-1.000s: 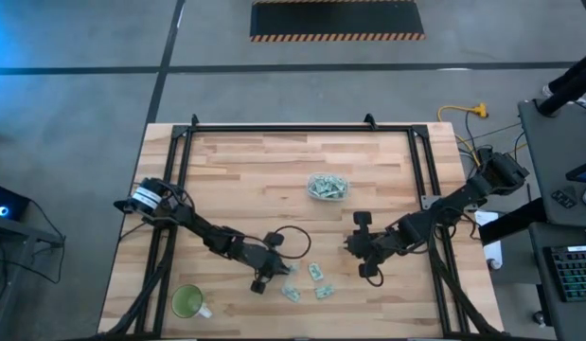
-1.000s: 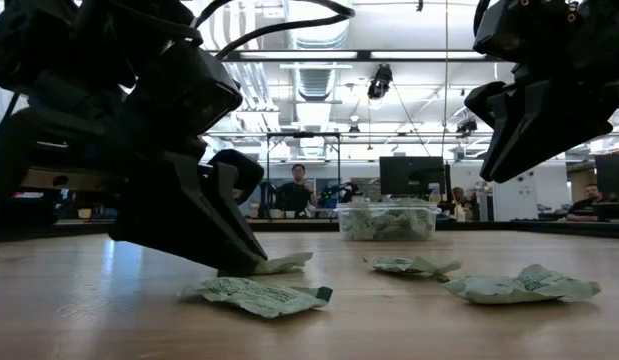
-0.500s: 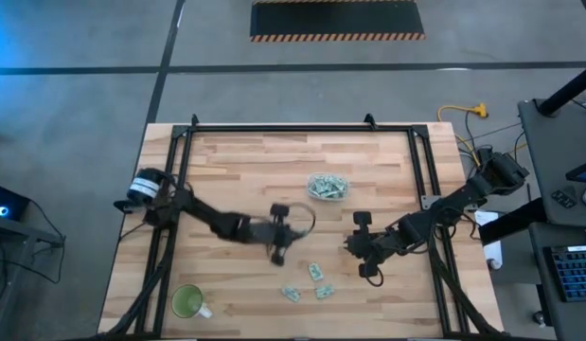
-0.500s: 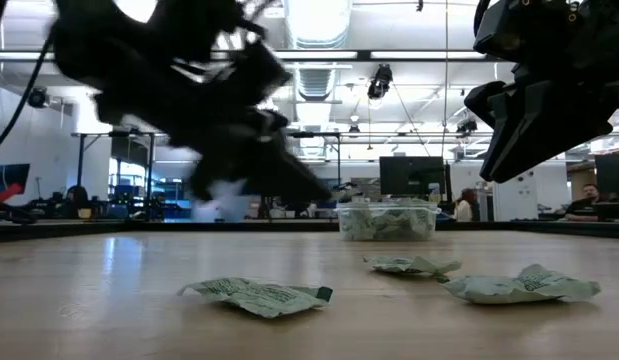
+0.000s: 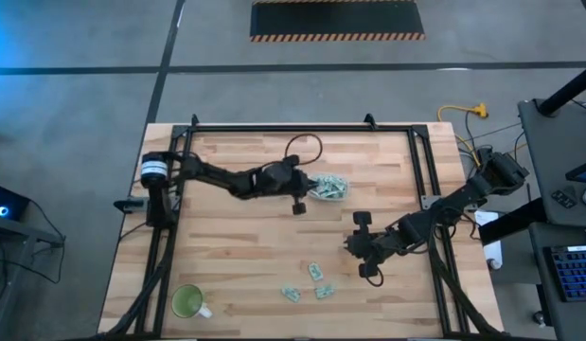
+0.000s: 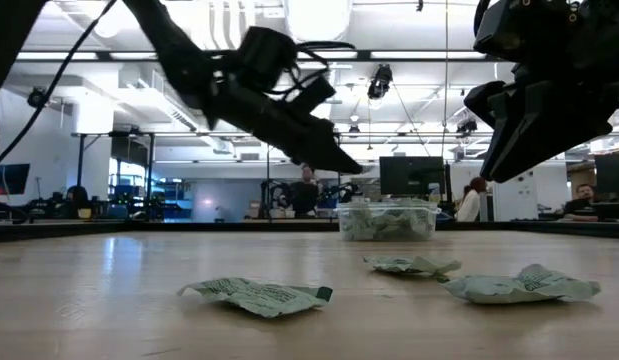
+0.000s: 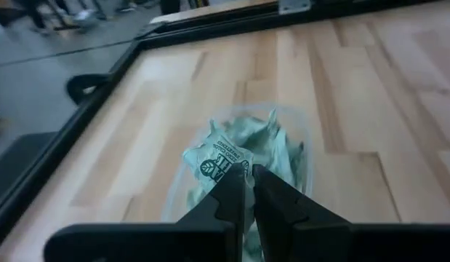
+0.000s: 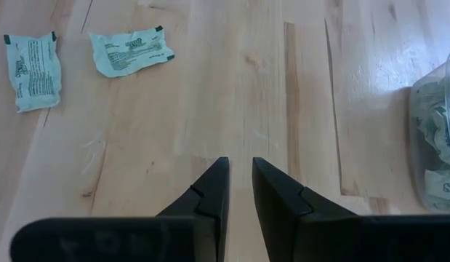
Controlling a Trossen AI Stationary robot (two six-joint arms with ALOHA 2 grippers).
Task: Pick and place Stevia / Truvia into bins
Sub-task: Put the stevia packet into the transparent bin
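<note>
Both arms are dark, nearly black, built of slim jointed segments. The left arm (image 5: 226,177), in the upper left of the high view, carries a white cylindrical collar with a dark band near its base and a thin black cable looping above its wrist. The left hand (image 7: 246,191) ends in two tapering, matte black fingers with angular stepped edges. The right arm (image 5: 435,220), at the right of the high view, is equally dark; the right hand (image 8: 239,185) has the same wedge-shaped black fingers.
</note>
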